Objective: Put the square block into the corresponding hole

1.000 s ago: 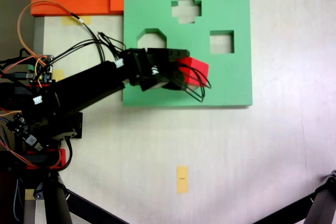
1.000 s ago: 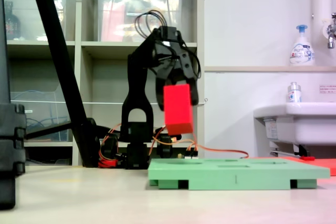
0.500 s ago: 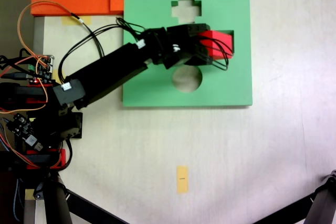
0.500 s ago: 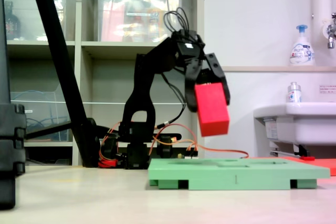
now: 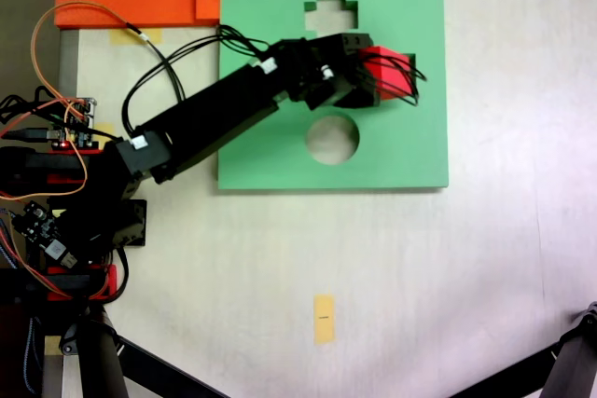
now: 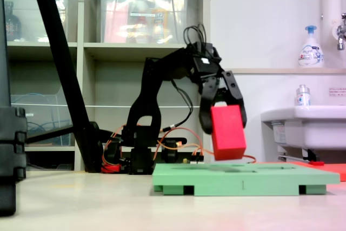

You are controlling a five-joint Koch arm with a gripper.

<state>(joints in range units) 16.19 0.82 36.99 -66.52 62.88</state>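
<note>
Overhead, matte red square block (image 5: 384, 66) clamped in claw (image 6: 227, 128), tilted, just above green foam board (image 6: 246, 176); arm stretched far forward.

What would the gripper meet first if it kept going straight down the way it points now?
Probably the green foam board. The gripper points down, shut on the square block, which hangs tilted just above the board. The top view puts it about over the square hole, though alignment is unclear.
</note>
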